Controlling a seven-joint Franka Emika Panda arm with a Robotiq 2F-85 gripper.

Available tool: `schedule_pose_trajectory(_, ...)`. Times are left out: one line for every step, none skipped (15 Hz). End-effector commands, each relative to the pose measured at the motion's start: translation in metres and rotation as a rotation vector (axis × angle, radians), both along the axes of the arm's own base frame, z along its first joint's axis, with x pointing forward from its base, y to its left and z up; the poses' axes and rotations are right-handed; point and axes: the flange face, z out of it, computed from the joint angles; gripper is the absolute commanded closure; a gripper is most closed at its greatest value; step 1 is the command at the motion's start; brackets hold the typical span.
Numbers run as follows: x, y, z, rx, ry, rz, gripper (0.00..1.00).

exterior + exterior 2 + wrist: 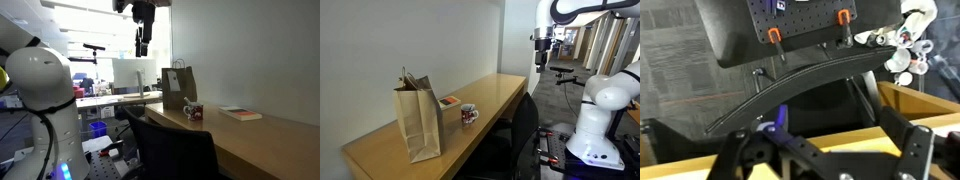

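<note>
Robot gripper point(145, 48) hangs high off the desk point(255, 140) front edge, jaws spread wide, nothing in them. Black chair point(170, 145) is nearest, below it, pushed up vs. desk front. On desk: paper bag point(178, 88) w/ mug point(193, 112) just beside, book point(241, 113) farther along.

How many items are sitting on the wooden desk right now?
3: bag upright on the desk; mug beside it near the front edge; book beyond the mug by the wall. The bag may hide something.
</note>
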Motion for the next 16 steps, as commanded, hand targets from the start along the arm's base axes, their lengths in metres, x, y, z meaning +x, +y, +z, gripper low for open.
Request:
schedule_pose_trajectory(0.000, 0.000, 0.001, 0.000, 0.001, 0.000, 0.00)
schedule_pose_trajectory(0.000, 0.000, 0.001, 0.000, 0.001, 0.000, 0.00)
schedule_pose_trajectory(0.000, 0.000, 0.001, 0.000, 0.001, 0.000, 0.00)
schedule_pose_trajectory(0.000, 0.000, 0.001, 0.000, 0.001, 0.000, 0.00)
schedule_pose_trajectory(0.000, 0.000, 0.001, 0.000, 0.001, 0.000, 0.00)
schedule_pose_trajectory(0.000, 0.000, 0.001, 0.000, 0.001, 0.000, 0.00)
schedule_pose_trajectory(0.000, 0.000, 0.001, 0.000, 0.001, 0.000, 0.00)
schedule_pose_trajectory(0.008, -0.001, 0.000, -0.003, 0.005, -0.032, 0.00)
schedule_pose_trajectory(0.017, -0.001, -0.002, -0.015, 0.010, -0.060, 0.00)
schedule_pose_trajectory(0.031, -0.001, -0.005, -0.028, 0.018, -0.090, 0.00)
schedule_pose_trajectory(0.044, 0.000, -0.009, -0.038, 0.026, -0.107, 0.00)
schedule_pose_trajectory(0.060, 0.003, -0.013, -0.065, 0.028, -0.133, 0.00)
schedule_pose_trajectory(0.078, 0.006, -0.016, -0.077, 0.037, -0.150, 0.00)
schedule_pose_trajectory(0.098, 0.013, -0.022, -0.099, 0.049, -0.165, 0.00)
schedule_pose_trajectory(0.115, 0.018, -0.024, -0.121, 0.060, -0.176, 0.00)
schedule_pose_trajectory(0.136, 0.024, -0.030, -0.140, 0.072, -0.176, 0.00)
